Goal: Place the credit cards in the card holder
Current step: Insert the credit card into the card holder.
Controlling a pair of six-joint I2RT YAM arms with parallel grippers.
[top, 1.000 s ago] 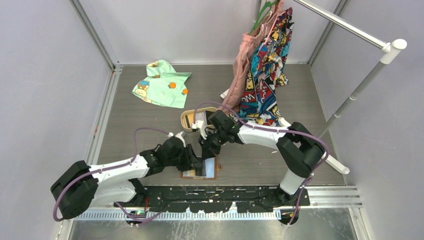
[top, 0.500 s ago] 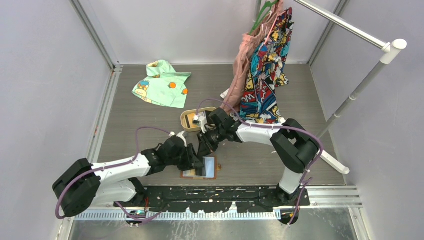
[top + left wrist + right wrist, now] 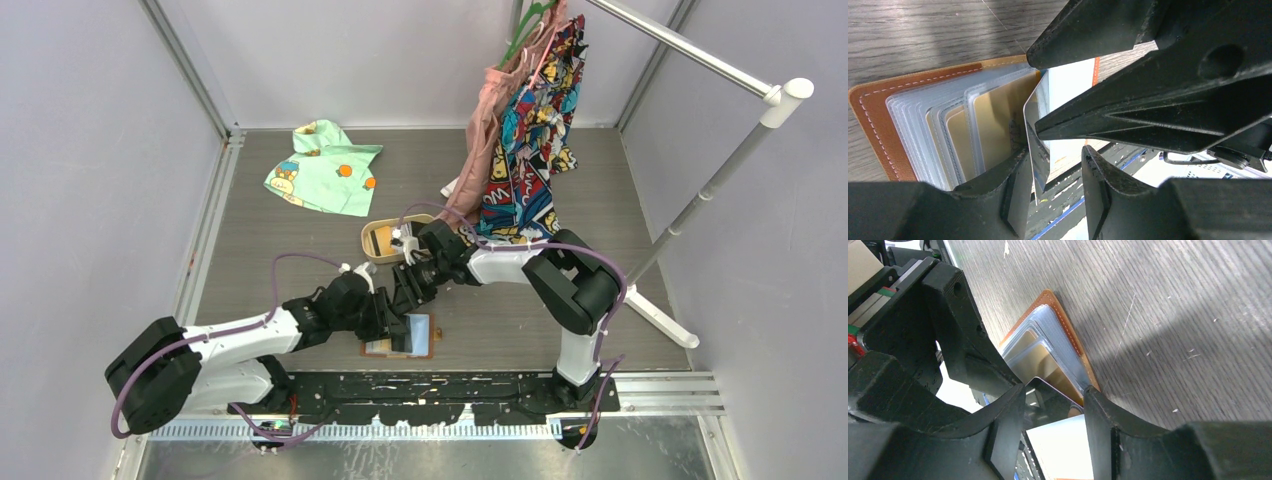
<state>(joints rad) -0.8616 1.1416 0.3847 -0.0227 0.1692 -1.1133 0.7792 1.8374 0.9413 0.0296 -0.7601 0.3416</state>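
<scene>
Both sets of jaws apart: left gripper [image 3: 1055, 155] straddles a shiny upright leaf [image 3: 1037, 160], card or sleeve unclear, right gripper [image 3: 1054, 390] close above it, light blue card [image 3: 1068, 90] lying on the open brown card holder [image 3: 870, 115] beneath, flat on the table [image 3: 300, 220] at its near edge.

Card holder [image 3: 378, 348] on table [image 3: 290, 250] at near edge; tray [image 3: 370, 241] behind it; shirt [image 3: 325, 170] back left; hanging clothes [image 3: 530, 150] back right.

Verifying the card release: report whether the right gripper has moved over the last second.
Yes. In the top view, the right gripper has shifted slightly left relative to the card holder, which lies unmoved on the table.
</scene>
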